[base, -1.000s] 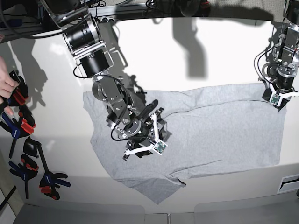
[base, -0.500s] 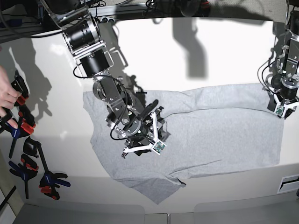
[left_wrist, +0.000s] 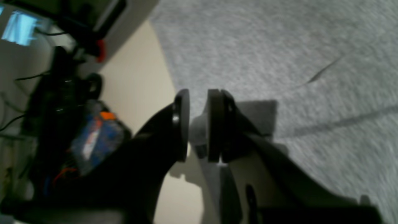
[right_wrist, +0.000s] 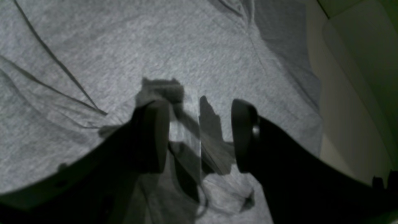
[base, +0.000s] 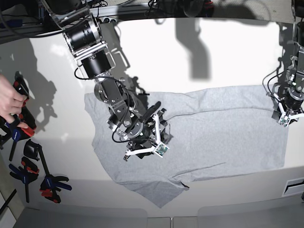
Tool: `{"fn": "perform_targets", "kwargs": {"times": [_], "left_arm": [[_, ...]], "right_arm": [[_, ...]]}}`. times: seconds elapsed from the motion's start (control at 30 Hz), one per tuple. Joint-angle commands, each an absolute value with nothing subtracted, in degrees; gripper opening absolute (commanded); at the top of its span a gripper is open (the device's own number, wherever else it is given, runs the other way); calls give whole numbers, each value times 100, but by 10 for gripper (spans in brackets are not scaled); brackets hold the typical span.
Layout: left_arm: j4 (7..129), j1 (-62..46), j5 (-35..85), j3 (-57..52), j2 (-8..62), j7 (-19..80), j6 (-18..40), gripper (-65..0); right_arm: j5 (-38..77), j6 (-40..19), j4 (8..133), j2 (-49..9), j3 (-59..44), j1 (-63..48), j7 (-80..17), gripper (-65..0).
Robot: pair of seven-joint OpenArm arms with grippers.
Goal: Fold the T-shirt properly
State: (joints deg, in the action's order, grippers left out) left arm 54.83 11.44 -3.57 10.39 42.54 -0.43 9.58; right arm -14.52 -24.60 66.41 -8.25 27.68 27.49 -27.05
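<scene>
Currently T-shirt [base: 204, 133] spread flat on counter [base: 156, 57], plain side up. Soft, light, limp cotton; grab hem corners or shoulders. Left tool [left_wrist: 197, 124] slightly parted over edge, pinching nothing. Right tool [right_wrist: 199, 137] spread above cloth.

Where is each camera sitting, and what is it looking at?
Base: high above, looking down on the table, the T-shirt, both arms, clamps and a person's hand.
Left wrist: on the left arm, facing the shirt's edge past the barely parted left gripper.
Right wrist: on the right arm, facing wrinkled shirt between the open right gripper.
All three share the grey T-shirt.
</scene>
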Motion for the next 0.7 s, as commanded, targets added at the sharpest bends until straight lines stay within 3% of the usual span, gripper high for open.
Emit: {"fn": "perform_targets", "kwargs": {"times": [0.0, 0.17, 0.33, 0.4, 0.47, 0.53, 0.67], "left_arm": [[5439, 1321, -360, 980, 4399, -165, 939, -563], [5231, 1579, -360, 980, 4434, -165, 947, -563], [6060, 1599, -502, 980, 4606, 102, 982, -563], [6606, 1599, -460, 980, 4659, 617, 1323, -563], [7111, 1581, -217, 985, 4707, 1044, 2123, -560], [7470, 1549, 43, 1052, 4766, 1129, 2816, -504], [7736, 1542, -49, 1710, 4803, 1151, 2882, -438]], "right_arm": [[-1413, -2394, 6737, -808, 2744, 2936, -2602, -350], [-1413, -2394, 6737, -808, 2744, 2936, -2602, -350], [-963, -2397, 6737, -845, 2738, 2945, -2620, -350], [-963, -2394, 6737, -840, 2733, 2954, -2740, -350], [-972, -2394, 6737, -840, 2733, 2954, -2862, -350], [-1039, -2394, 6737, -843, 2733, 2952, -2891, -350], [-1041, -2392, 6737, -838, 2733, 2952, -2923, -350]]}}
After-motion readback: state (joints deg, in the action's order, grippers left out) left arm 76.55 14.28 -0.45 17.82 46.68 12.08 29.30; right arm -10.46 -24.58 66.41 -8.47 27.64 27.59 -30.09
